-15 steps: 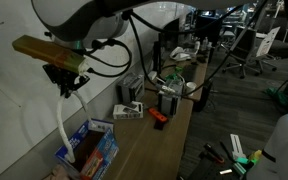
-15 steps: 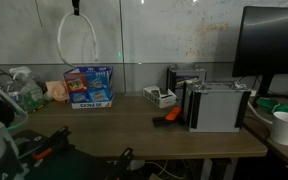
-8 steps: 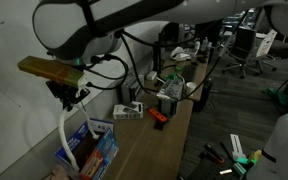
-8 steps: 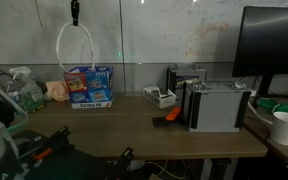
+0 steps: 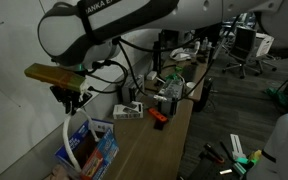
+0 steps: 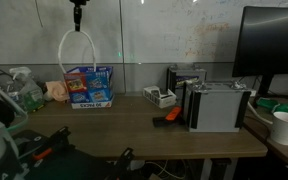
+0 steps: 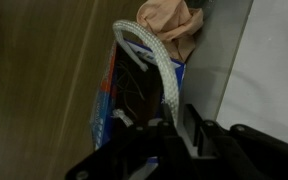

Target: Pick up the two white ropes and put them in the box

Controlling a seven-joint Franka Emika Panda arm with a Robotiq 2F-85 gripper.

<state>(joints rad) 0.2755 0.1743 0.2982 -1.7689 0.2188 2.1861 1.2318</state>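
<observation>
1 white rope (image 5: pixel 64 128) in gripper (image 5: pixel 72 100), above box (image 5: pixel 104 150)

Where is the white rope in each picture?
Exterior view: white rope hangs at lower left, down to the blue box.
Exterior view: the rope loops at upper left, above the box.
Wrist view: the rope curves through the centre, over the box.
Shared landmark: the blue box.

We count one blue box (image 6: pixel 88 88), one hanging loop of white rope (image 5: pixel 64 128) (one cord or two, we cannot tell), one monitor (image 6: pixel 274 45), one white cup (image 6: pixel 285 127) and one orange object (image 6: pixel 167 117).
</observation>
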